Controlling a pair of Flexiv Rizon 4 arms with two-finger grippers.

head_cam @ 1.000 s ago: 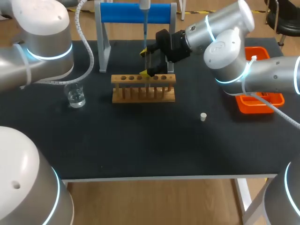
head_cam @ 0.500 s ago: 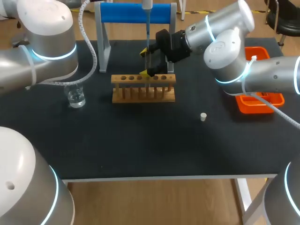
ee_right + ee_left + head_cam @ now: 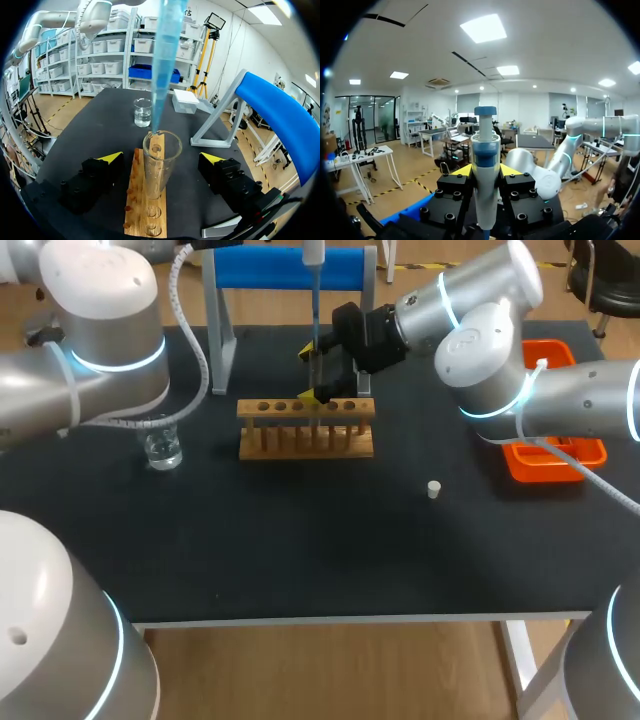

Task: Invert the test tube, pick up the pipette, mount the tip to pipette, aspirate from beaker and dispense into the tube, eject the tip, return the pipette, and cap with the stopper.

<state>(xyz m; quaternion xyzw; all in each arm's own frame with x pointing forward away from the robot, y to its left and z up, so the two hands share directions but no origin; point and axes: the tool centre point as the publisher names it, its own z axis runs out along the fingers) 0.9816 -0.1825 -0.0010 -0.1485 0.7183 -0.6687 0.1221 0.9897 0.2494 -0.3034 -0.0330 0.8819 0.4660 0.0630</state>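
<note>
- Blue stand point(image 3: 290, 268): behind the rack point(image 3: 306, 427).
- Right gripper point(image 3: 161, 159): at the rack's rear edge, fingers spread, a gap showing on either side of the tube.
- Left gripper point(image 3: 485, 172): above the rack, clenched on the pipette point(image 3: 485, 150).
- Beaker point(image 3: 161, 445): left of the rack, apart.
- Test tube point(image 3: 159, 170): upright at the rack, pipette tip at its mouth.
- Stopper point(image 3: 433, 489): right of the rack, nearer the front, well apart.

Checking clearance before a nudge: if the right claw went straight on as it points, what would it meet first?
Probably the clear glass test tube standing within the open right claw, translucent blue pipette tip at its mouth; the glass beaker lies farther ahead, depth unclear.
</note>
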